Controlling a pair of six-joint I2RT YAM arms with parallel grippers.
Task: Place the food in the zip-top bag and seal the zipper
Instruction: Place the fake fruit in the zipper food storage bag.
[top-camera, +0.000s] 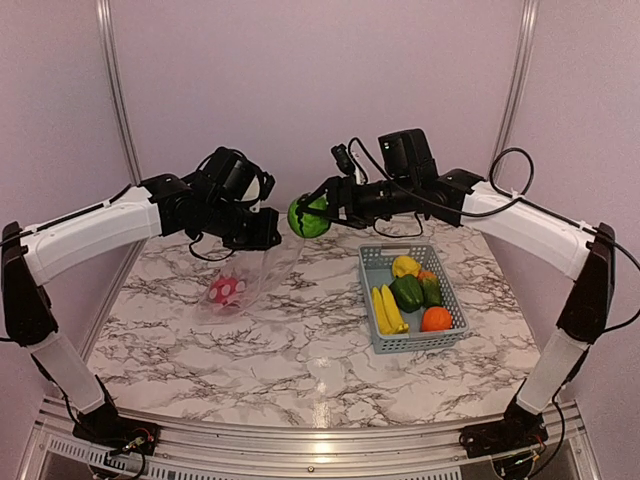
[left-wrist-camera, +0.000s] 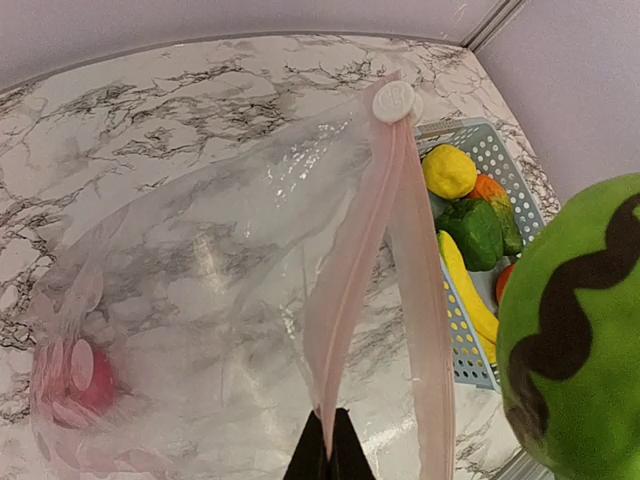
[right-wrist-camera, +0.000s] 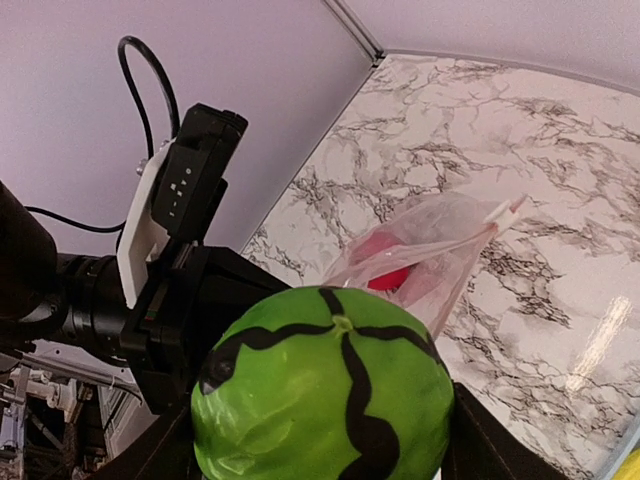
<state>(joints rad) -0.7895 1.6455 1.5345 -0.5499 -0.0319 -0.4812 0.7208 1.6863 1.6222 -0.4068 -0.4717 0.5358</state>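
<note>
We hold the bag (top-camera: 255, 272) up with our left gripper (left-wrist-camera: 328, 458), its jaws closed on one lip of the open mouth. The bag slopes down from there to the table (top-camera: 300, 370), and the red ball (top-camera: 226, 290) lies inside at its low end. Our right gripper (top-camera: 316, 214) grips the melon (top-camera: 305, 220) between wide-set jaws, in the air just right of the bag's raised mouth. The bananas (top-camera: 385, 310), green pepper (top-camera: 406, 292), yellow pepper (top-camera: 405, 265) and orange (top-camera: 436, 319) lie in the basket (top-camera: 420, 342), well right of the bag.
</note>
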